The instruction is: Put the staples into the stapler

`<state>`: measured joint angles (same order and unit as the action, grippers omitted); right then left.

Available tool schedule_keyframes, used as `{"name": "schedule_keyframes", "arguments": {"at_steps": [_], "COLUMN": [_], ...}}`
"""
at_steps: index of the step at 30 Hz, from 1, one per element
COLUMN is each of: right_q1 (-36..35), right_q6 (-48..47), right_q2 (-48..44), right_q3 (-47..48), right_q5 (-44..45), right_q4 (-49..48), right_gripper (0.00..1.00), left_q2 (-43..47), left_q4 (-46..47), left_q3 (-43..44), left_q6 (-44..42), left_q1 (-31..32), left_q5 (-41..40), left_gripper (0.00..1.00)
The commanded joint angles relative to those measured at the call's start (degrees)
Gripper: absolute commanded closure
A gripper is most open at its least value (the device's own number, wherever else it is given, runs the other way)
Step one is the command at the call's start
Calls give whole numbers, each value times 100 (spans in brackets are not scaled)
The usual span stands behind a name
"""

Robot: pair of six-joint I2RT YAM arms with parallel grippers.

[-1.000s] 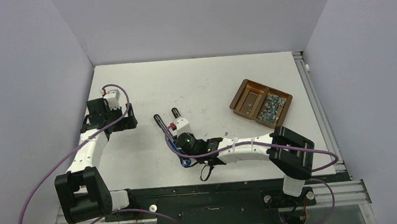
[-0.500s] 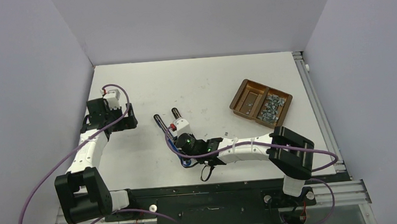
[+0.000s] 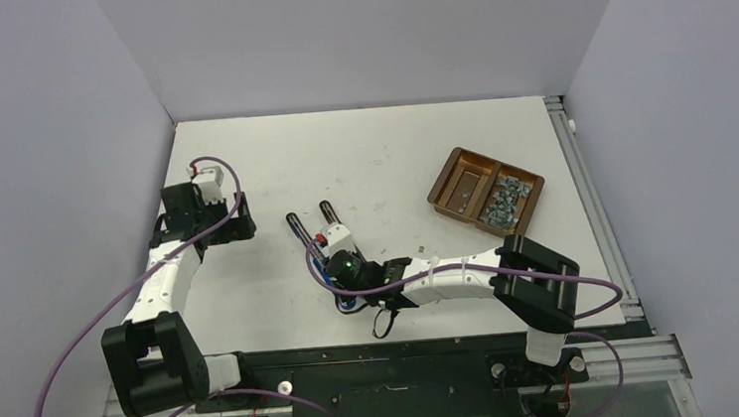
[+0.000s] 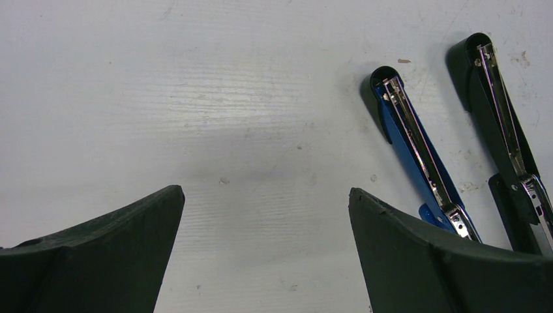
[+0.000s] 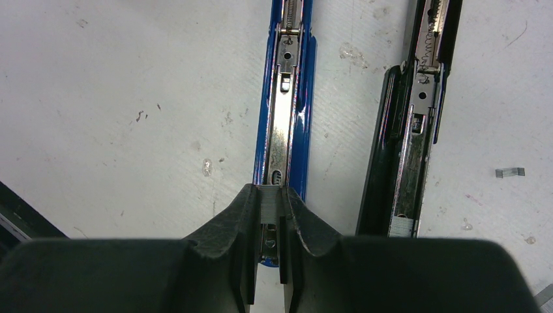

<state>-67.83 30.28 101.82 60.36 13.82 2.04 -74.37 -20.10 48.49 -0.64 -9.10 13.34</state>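
While the small staple strip (image 5: 269, 212) sits pinched in the narrowed right end effector (image 5: 269, 195), it hangs right over the open silver channel of the blue stapler (image 5: 287, 98), lined up lengthwise, presumably so it can drop straight into the magazine. Just beside it lies the black stapler (image 5: 411, 143), also opened flat on the table (image 5: 98, 98), and the left end effector (image 4: 264, 195) hovers spread wide and empty, off to the side out of the way, while spare staples (image 3: 505, 203) wait in the brown tray (image 3: 449, 187), well apart.

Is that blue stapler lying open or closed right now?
Open. The blue stapler lies flat with its shiny staple channel bared; the right gripper pinches a staple strip over its near end.
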Motion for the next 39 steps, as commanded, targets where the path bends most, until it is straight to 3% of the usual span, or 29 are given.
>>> {"name": "schedule_keyframes", "arguments": {"at_steps": [1,39], "right_q1": [25,-38], "right_q6": [32,-76], "right_q2": [-32,-356], "right_q3": [27,-54], "right_q5": [64,385], "right_q4": [-65,-248], "right_gripper": [92,92], "left_q2": [165,198], "left_q4": [142,138], "left_q3": [47,-24], "left_q6": [29,12], "left_q1": [-40,-44], "left_q5": [72,134], "left_gripper": [4,4]}}
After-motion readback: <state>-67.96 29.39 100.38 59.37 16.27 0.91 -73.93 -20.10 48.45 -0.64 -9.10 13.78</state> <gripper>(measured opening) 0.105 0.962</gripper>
